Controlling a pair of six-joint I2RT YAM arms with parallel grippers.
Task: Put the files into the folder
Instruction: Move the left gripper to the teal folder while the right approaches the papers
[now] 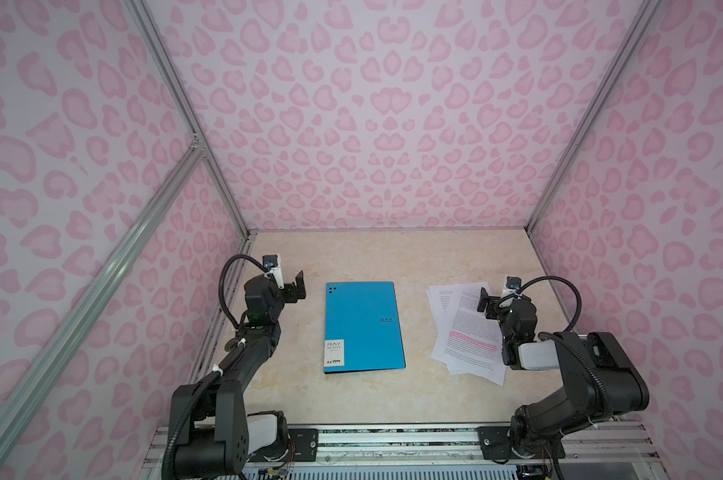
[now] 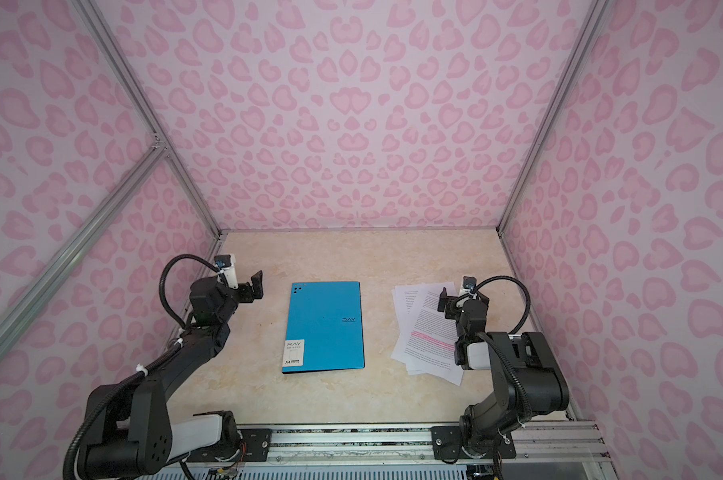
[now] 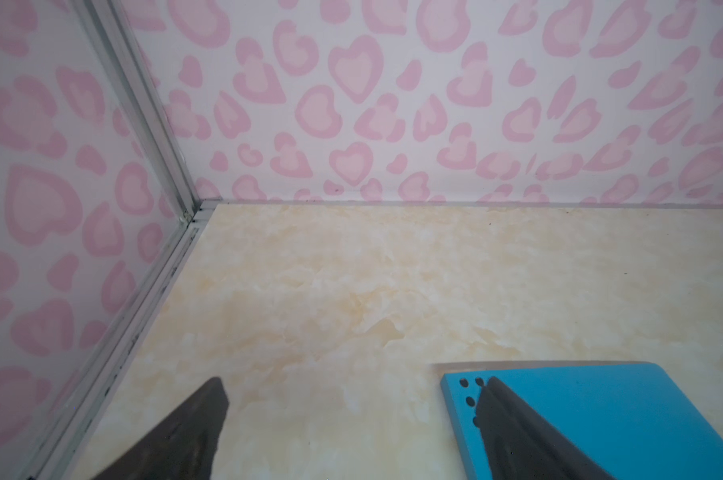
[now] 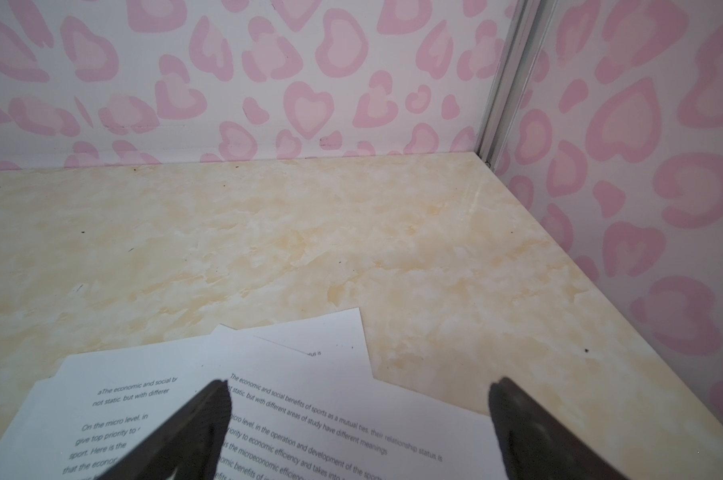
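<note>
The folder (image 1: 364,326) (image 2: 324,326) lies closed and flat at the middle of the table in both top views, blue cover up, white label at its near left corner. The files (image 1: 467,336) (image 2: 428,338), several loose white printed sheets with pink highlighted lines, lie fanned out to its right. My left gripper (image 1: 295,286) (image 2: 255,284) hovers open to the left of the folder's far left corner; in the left wrist view (image 3: 353,386) that corner (image 3: 600,407) shows behind one finger. My right gripper (image 1: 487,302) (image 2: 446,301) hangs open above the far part of the files (image 4: 293,374), holding nothing (image 4: 359,382).
The beige marbled table (image 1: 393,257) is boxed in by pink-patterned walls on three sides, with aluminium posts (image 1: 226,199) in the back corners. A metal rail (image 1: 393,440) with both arm bases runs along the front edge. The files lie closer to the folder than to the right wall.
</note>
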